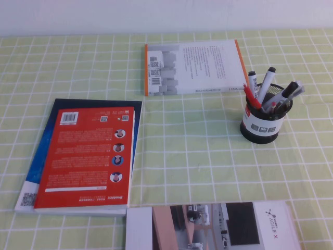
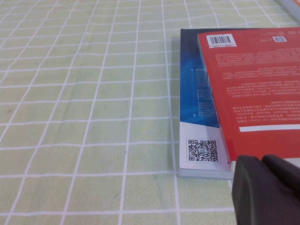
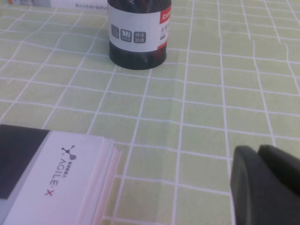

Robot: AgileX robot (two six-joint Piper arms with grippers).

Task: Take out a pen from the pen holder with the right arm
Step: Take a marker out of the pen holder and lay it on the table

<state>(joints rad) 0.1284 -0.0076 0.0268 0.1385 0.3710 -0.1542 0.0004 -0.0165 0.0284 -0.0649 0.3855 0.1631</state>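
Note:
The black mesh pen holder (image 1: pixel 264 124) stands upright on the right side of the table. It holds several pens (image 1: pixel 267 83), among them a red one and white markers with black caps. In the right wrist view the holder (image 3: pixel 139 36) stands some way ahead of my right gripper (image 3: pixel 258 150), whose fingers are shut with nothing between them, low over the checked cloth. My left gripper (image 2: pixel 263 160) is shut too, hovering by the near corner of the red book (image 2: pixel 255 84). Neither arm shows in the high view.
A red book (image 1: pixel 88 156) lies on a blue one (image 1: pixel 48 151) at the left. An orange-edged white book (image 1: pixel 195 66) lies at the back, just behind the holder. An AgileX booklet (image 1: pixel 218 226) lies at the front edge, and its corner (image 3: pixel 51 183) is near my right gripper.

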